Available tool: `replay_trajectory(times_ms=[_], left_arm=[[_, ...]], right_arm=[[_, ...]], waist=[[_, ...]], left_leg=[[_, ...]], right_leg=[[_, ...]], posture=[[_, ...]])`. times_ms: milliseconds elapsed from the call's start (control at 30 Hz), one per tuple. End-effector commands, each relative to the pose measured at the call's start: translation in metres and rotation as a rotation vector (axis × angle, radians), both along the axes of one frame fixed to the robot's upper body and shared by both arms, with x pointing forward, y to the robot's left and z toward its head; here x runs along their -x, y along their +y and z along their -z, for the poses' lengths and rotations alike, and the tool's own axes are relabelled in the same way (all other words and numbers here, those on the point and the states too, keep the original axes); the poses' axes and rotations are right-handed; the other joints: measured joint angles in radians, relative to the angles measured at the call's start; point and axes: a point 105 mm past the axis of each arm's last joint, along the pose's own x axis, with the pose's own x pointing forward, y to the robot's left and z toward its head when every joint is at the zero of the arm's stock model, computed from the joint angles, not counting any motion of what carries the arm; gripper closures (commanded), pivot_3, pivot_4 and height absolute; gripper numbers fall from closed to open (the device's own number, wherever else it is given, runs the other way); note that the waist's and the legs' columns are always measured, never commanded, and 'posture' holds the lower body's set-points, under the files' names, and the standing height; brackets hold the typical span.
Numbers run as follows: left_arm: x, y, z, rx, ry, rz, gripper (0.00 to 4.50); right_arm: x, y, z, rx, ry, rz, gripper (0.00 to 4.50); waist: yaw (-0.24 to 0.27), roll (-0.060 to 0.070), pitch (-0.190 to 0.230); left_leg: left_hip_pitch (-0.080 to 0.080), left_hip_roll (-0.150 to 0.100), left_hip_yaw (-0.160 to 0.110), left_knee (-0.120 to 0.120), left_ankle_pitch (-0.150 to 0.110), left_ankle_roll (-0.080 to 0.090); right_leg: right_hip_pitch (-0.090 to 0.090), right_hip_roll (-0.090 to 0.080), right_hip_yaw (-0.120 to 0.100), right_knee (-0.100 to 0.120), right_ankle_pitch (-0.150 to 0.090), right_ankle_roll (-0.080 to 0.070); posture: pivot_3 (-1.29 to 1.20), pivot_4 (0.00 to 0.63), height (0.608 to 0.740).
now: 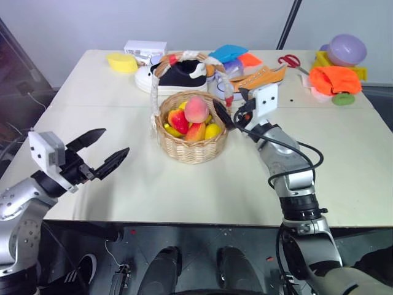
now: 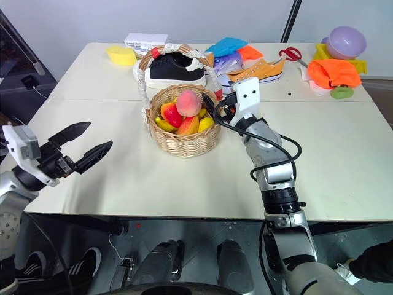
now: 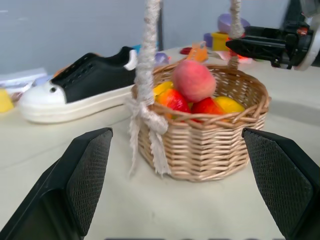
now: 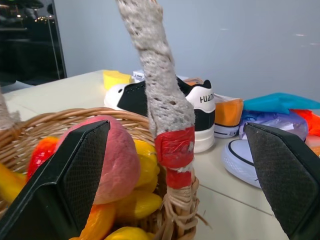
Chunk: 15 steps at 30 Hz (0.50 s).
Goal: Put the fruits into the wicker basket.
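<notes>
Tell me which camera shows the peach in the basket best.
The left wrist view: the peach sits whole on top of the other fruit in the wicker basket. Both eye views show it from above, farther off. In the right wrist view a claw finger covers part of it.

Pale cream table [image 1: 184, 196], seam across the middle, against a plain grey-white wall [image 1: 153, 21]. Dark slanting pole [image 1: 288, 24] behind the far edge. Dark floor [image 2: 196, 246] below the near edge.
</notes>
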Motion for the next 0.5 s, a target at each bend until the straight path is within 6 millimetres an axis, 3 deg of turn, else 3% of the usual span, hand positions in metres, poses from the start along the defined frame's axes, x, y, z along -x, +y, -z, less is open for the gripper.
replay_trajectory(times_ms=[33, 67, 200, 367, 500], left_arm=[[0.006, 0.0, -0.013, -0.01, -0.072, 0.0, 0.05], [0.007, 0.001, -0.011, -0.013, -0.068, -0.004, 0.05], [0.007, 0.006, -0.008, -0.008, -0.069, -0.017, 0.0], [0.004, 0.002, -0.006, 0.001, -0.068, -0.003, 0.0], [0.0, -0.003, -0.007, 0.009, -0.073, 0.02, 0.0]], right_arm=[[-0.004, -0.004, -0.016, -0.005, -0.061, -0.004, 0.0], [-0.006, -0.005, -0.013, -0.002, -0.05, -0.004, 0.0], [-0.006, -0.006, -0.011, -0.027, -0.052, -0.021, 1.82], [-0.001, -0.006, -0.02, -0.061, -0.085, -0.033, 4.41], [0.003, -0.009, -0.022, -0.062, -0.1, -0.034, 4.5]], waist=[[0.001, 0.0, 0.0], [0.001, 0.0, 0.0], [0.0, 0.0, 0.0], [0.0, 0.0, 0.0], [0.001, 0.0, 0.0]], left_leg=[[0.0, 0.0, 0.0, 0.0, 0.0, 0.0], [0.0, 0.0, 0.0, 0.0, 0.0, 0.0], [0.0, 0.0, 0.0, 0.0, 0.0, 0.0], [0.0, 0.0, 0.0, 0.0, 0.0, 0.0], [0.0, 0.0, 0.0, 0.0, 0.0, 0.0]], right_leg=[[0.0, 0.0, 0.0, 0.0, 0.0, 0.0], [0.0, 0.0, 0.0, 0.0, 0.0, 0.0], [0.0, 0.0, 0.0, 0.0, 0.0, 0.0], [0.0, 0.0, 0.0, 0.0, 0.0, 0.0], [0.0, 0.0, 0.0, 0.0, 0.0, 0.0]], posture=[[0.0, 0.15, 0.74], [0.0, 0.15, 0.74], [0.0, 0.15, 0.74], [0.0, 0.15, 0.74], [0.0, 0.15, 0.74]])
